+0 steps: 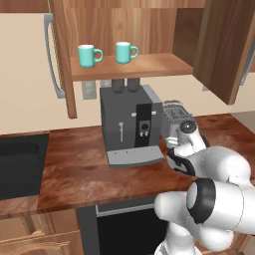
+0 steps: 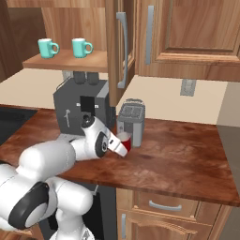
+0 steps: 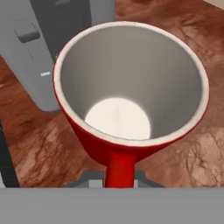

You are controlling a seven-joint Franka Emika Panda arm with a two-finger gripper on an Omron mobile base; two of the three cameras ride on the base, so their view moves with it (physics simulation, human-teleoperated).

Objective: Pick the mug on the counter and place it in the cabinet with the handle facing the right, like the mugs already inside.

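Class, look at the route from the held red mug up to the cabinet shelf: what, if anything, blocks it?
The coffee machine stands directly under the shelf, left of the mug. The cabinet doors are open, with free shelf space right of the teal mugs.

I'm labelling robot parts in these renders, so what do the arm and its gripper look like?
The arm is glossy white, built of rounded, bulbous segments with black rings and caps at the joints. No cables or markings are visible. The gripper is a white tapering wrist piece past a dark joint ring; its finger tips are small and dark.

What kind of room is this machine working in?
A rendered home kitchen, it seems: a wooden counter carries a coffee machine and a toaster, and two teal mugs stand in an open wall cabinet.
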